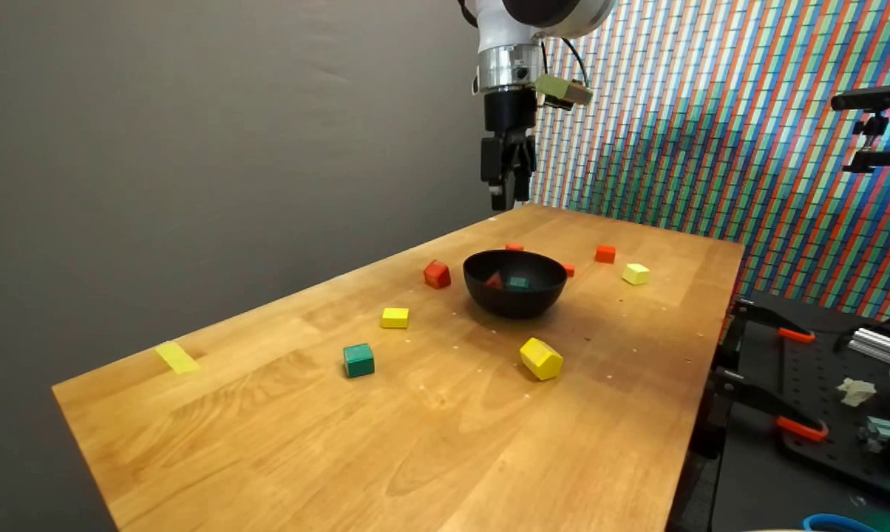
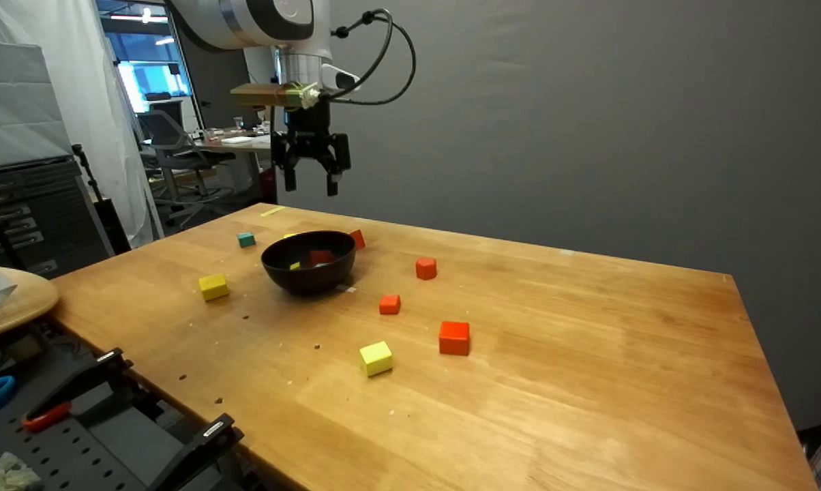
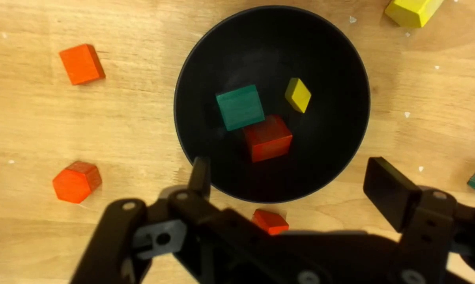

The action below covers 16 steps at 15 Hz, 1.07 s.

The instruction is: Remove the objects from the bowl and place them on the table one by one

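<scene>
Jaws spread, the gripper (image 2: 311, 183) hangs over the bench (image 1: 386, 436), where one bowl (image 1: 515, 303) holds three blocks (image 3: 240, 108), with four red blocks (image 2: 454, 338), three yellow blocks (image 2: 376, 359) and one green block (image 1: 358, 360) around it.

The bowl (image 1: 514, 301) is standing on the tabletop (image 1: 415, 458), and three toy blocks (image 3: 240, 107) are lying inside it. In an exterior view, others are lying around the bowl: one block (image 1: 540, 359) before, three blocks (image 1: 358, 361) left, two blocks (image 1: 636, 274) right, two blocks (image 1: 569, 270) partly hidden behind. A tape strip (image 1: 177, 357) is lying farther left.
</scene>
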Available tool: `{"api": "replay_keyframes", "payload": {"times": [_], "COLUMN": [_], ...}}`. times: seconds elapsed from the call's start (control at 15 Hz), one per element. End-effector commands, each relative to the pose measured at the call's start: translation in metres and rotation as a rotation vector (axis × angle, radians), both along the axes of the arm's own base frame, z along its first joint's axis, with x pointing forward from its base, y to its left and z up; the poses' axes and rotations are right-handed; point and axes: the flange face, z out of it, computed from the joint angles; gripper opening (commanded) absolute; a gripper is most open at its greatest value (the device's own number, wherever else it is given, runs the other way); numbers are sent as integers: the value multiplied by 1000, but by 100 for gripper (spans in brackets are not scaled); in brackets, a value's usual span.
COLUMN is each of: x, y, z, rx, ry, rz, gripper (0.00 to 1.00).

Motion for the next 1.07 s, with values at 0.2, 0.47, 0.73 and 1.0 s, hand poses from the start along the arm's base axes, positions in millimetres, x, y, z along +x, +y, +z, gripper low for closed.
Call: {"api": "replay_keyframes", "payload": {"times": [0.2, 0.47, 0.73, 1.0], "x": [19, 27, 26, 20], "y": [12, 11, 9, 8], "z": [-80, -111, -121, -126], "rx": [-2, -4, -20, -47], "ry": [-59, -99, -75, -46], "rz": [-45, -86, -85, -57], "gripper": [100, 100, 70, 58]}}
